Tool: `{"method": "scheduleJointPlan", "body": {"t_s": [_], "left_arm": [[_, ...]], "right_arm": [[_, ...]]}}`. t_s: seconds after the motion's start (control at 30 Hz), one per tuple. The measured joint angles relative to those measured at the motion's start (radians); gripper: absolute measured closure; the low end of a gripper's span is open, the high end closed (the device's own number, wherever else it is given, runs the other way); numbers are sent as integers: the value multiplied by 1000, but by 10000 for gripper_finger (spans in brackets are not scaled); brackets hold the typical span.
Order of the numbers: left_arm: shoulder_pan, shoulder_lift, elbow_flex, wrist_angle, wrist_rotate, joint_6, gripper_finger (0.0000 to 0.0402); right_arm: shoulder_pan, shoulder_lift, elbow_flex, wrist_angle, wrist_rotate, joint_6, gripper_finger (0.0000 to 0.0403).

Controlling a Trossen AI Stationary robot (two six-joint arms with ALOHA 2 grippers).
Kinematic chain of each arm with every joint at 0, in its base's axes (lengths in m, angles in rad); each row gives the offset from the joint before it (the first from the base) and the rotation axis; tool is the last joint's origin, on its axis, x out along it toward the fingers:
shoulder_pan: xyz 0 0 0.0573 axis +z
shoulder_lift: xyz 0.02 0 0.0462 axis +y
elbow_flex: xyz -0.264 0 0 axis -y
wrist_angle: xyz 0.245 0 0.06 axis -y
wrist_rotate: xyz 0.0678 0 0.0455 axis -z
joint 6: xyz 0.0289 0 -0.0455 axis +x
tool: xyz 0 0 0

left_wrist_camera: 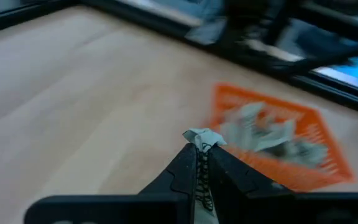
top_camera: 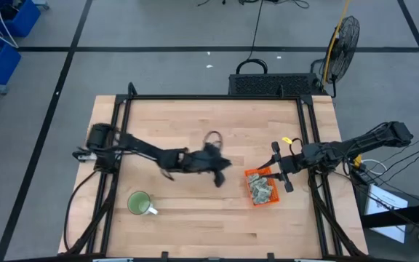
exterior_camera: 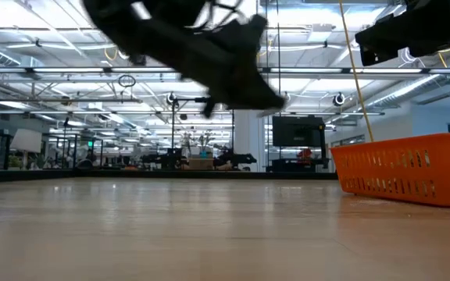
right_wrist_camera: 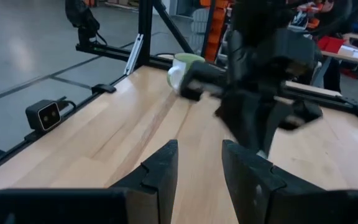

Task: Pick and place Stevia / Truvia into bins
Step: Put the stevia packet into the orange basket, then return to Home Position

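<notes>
sachet point(left_wrist_camera: 202, 138) | pinched in left tool point(top_camera: 222, 177) (near orange tray point(top_camera: 251, 175))

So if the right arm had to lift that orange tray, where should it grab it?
The orange tray is shallow, with low thin walls and sachets filling its middle. The right hand, open beside it, would probably best come from above and pinch the near wall's rim.

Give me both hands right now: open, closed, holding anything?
Left hand: closed on a sweetener packet, in the air beside the orange tray.
Right hand: open, holding nothing, near the tray's far side.
</notes>
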Motion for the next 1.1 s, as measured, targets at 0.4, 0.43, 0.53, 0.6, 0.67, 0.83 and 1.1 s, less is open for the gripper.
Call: {"method": "scheduleJointPlan", "body": {"t_s": [0.4, 0.43, 0.53, 0.6, 0.67, 0.83, 1.1], "left_arm": [[-13, 415, 597, -309, 238, 247, 360], [-12, 425, 621, -360, 236, 256, 359], [-14, 429, 649, -444, 216, 276, 349], [-17, 429, 652, -432, 211, 295, 330], [-21, 427, 652, -403, 211, 309, 305], [-33, 424, 653, -379, 167, 357, 243], [-37, 270, 654, -565, 120, 379, 222]], "right_arm": [[0, 0, 0, -4, 0, -1, 284], [0, 0, 0, -7, 0, -1, 284], [0, 0, 0, -14, 0, -1, 284], [0, 0, 0, -17, 0, -1, 284], [0, 0, 0, -17, 0, -1, 284], [0, 0, 0, -17, 0, -1, 284], [0, 0, 0, -37, 1, 1, 284]]}}
